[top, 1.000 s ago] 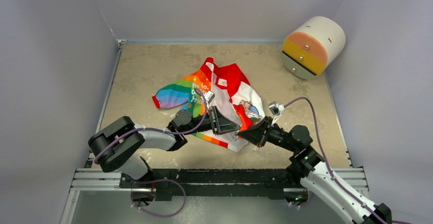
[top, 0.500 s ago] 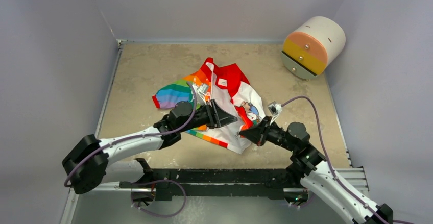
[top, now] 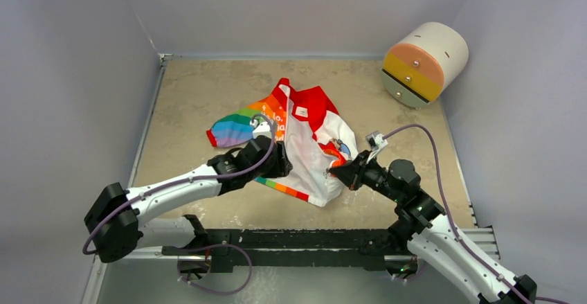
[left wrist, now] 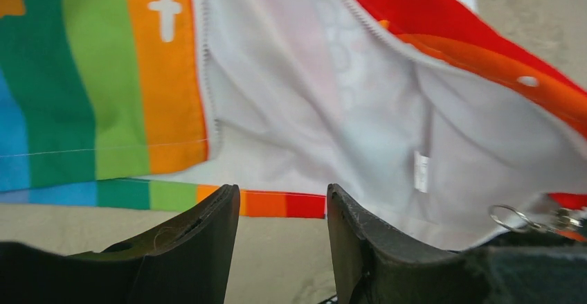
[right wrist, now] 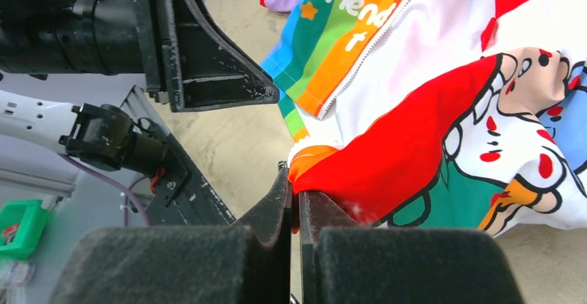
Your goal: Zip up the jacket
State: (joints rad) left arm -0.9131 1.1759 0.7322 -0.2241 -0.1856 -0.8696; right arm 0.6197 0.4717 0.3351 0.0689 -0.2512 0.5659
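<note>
- At the middle of the bench (top: 187, 89) — the jacket (top: 304, 145), front up and unzipped, red hood toward 12 o'clock, hem toward 6, rainbow sleeve trailing off to 9.
- Long axis of the zip: roughly 12 to 6 o'clock, drifting toward 5 at the hem, with the two rows of teeth spread in a V and white lining bare between them.
- Right pincer (right wrist: 294, 179) clamped tight on the red-and-orange hem corner of the bear-print panel, at about 4 o'clock of the garment, and seemingly raising that corner off the bench.
- Left pincer (left wrist: 282, 192) about half open and holding nothing, low over the bench just short of the striped hem, at about 7 o'clock of the garment.
- Rainbow-side row of teeth (left wrist: 203, 75) just beyond the left tips, toward 11 o'clock.
- Nearer to that loose edge: the left arm. Likely next, a closing low on the edge, then a pull across toward 3 o'clock and the held corner.
- Small metal ring (left wrist: 509, 217) by the held corner — perhaps the slider's pull, too small to be sure.
- Well apart at 1 o'clock: a drum (top: 423, 61) with a coloured face. Nothing between left pincer and hem.
</note>
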